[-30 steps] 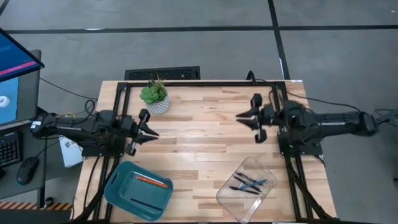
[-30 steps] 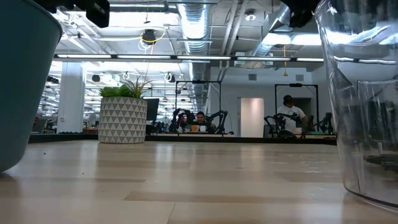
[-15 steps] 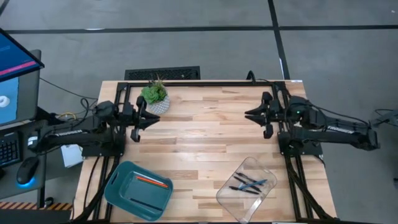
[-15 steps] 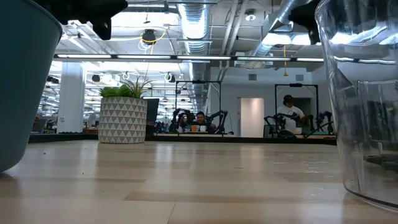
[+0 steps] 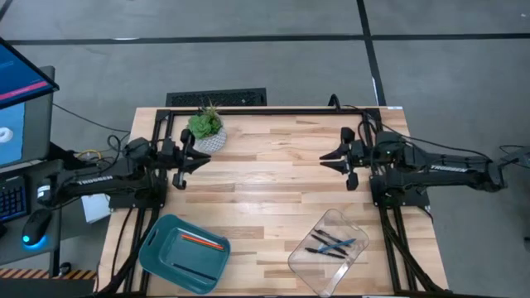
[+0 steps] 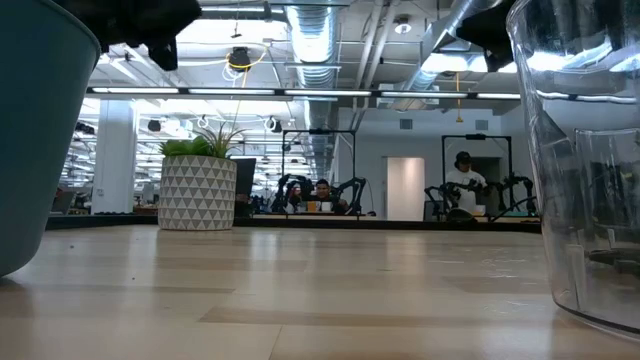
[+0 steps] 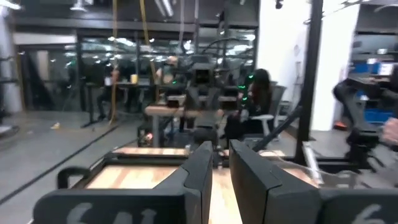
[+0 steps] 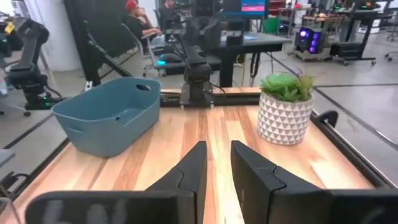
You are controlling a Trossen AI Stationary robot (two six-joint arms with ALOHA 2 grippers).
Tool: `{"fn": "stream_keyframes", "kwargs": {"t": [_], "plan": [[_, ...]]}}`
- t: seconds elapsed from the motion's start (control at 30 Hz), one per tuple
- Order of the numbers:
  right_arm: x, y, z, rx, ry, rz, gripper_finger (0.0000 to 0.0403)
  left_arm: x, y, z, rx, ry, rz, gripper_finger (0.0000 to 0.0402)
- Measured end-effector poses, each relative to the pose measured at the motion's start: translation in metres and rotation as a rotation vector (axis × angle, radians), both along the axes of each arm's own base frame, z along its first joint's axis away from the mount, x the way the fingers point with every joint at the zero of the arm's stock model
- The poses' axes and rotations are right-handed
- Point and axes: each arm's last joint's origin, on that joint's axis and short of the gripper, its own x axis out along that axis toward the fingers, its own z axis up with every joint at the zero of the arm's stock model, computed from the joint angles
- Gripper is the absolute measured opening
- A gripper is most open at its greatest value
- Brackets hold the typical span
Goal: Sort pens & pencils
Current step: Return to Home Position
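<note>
**Surface and room.** The surface (image 5: pixel 273 190) is pale wood planking inside a black frame, on a grey floor with dark seams. A floor vent (image 5: pixel 216 98) lies just beyond the far edge. A monitor (image 5: pixel 21 99) and a mouse (image 5: pixel 35 225) sit off the left side. A potted plant (image 5: pixel 205 128) in a white patterned pot stands at the far left corner. The low view shows a workshop behind it, with ceiling ducts (image 6: pixel 312 35), strip lights, other robot arms and people (image 6: pixel 322 190) seated at a far bench.

**Task items.** The blue bin (image 5: pixel 157 236) at the near left holds the pencils: an orange pencil (image 5: pixel 203 241) and a dark pencil (image 5: pixel 189 269). The clear bin (image 5: pixel 352 228) at the near right holds the pens (image 5: pixel 331 245), which are black apart from one teal-blue.

**Arms.** The left claw (image 5: pixel 199 159) hangs beside the plant and the right claw (image 5: pixel 325 157) faces it across the surface. The left has its fingers pressed together and the right has its fingers slightly apart, both on nothing.

**Markings.** The white lettering on each arm reads TROSSEN.

**Change.** One second ago the left claw was nearer the blue bin; it has since drawn back toward the plant. The right claw has shifted only slightly. The contents of both bins are unchanged.
</note>
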Motion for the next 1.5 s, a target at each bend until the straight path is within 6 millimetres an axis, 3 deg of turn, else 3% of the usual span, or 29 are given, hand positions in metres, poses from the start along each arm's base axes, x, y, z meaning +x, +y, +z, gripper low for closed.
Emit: {"fn": "stream_keyframes", "kwargs": {"t": [0.17,0.57,0.8,1.0,1.5], "plan": [[0.002,-0.004,-0.003,-0.006,0.013,-0.025,0.0095,-0.005,-0.003,-0.015,-0.043,0.002,-0.04,0.0045],[-0.007,-0.018,-0.048,0.017,-0.055,-0.163,0.0095,-0.02,-0.012,-0.037,-0.08,-0.11,0.056,0.0045],[-0.018,-0.018,-0.045,0.023,-0.103,-0.191,0.0095,-0.022,-0.009,-0.049,-0.11,0.003,0.271,0.0045],[-0.025,-0.016,-0.045,0.028,-0.092,-0.191,0.0095,-0.022,-0.007,-0.052,-0.096,0.038,0.35,0.0045],[-0.028,-0.015,-0.053,0.072,-0.011,-0.195,0.0095,-0.021,-0.01,-0.062,-0.08,0.113,0.26,0.0045]]}}
